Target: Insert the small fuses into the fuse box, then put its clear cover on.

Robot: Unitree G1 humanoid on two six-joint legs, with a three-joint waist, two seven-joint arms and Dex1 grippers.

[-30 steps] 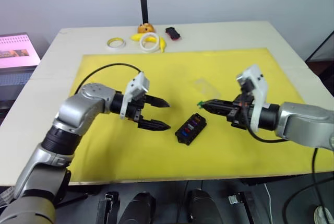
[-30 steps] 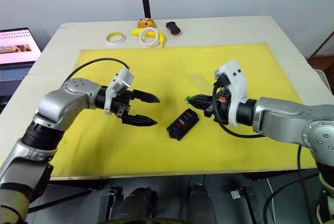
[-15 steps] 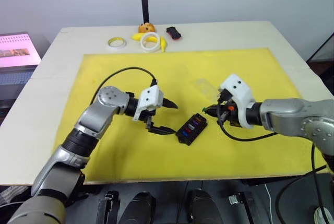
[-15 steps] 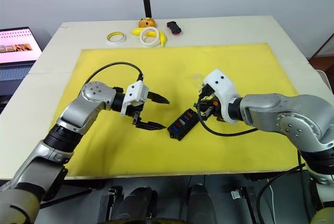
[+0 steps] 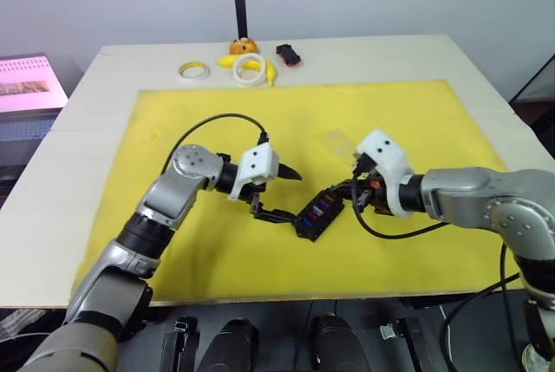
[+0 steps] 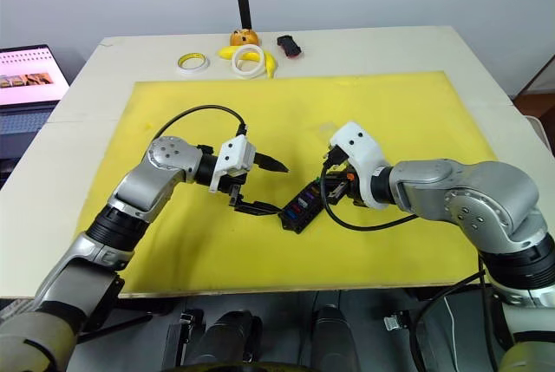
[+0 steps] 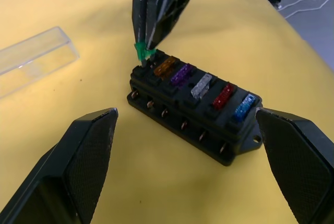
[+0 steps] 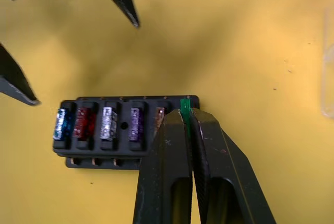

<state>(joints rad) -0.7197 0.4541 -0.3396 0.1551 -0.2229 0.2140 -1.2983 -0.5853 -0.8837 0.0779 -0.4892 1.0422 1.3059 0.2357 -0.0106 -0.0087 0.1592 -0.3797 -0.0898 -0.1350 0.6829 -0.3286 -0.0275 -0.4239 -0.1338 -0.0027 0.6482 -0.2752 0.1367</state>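
Pinching the green fuse [image 7: 142, 51] tight between two black fingers, the right gripper [image 8: 186, 117] and lowering it onto the last empty slot at one end of the fuse box [image 7: 195, 104]. Sitting already in the same row: orange, purple, grey, red and blue fuses, side by side. Resting flat on the yellow mat [image 5: 217, 120], the fuse box, black and low, with nothing gripping it.

Spread wide, the left gripper [image 5: 279, 194], grasping nothing, one finger tip close beside the fuse box, the other lifted above the mat. Lying on the mat a little way beyond the fuse box, on the far side from the robot, the clear cover [image 7: 32, 59] (hard to spot, almost see-through).

Could go wrong from here, as a guess: tipping of the green fuse, so its legs miss the slot and it jams or bends. Could also slide away, the fuse box, since pushing down at one end with no hold on it may shove or tilt it. Might pop back out too, the fuse, if let go before it is fully down. Might bump the fuse box as well, that wide left finger nearby.
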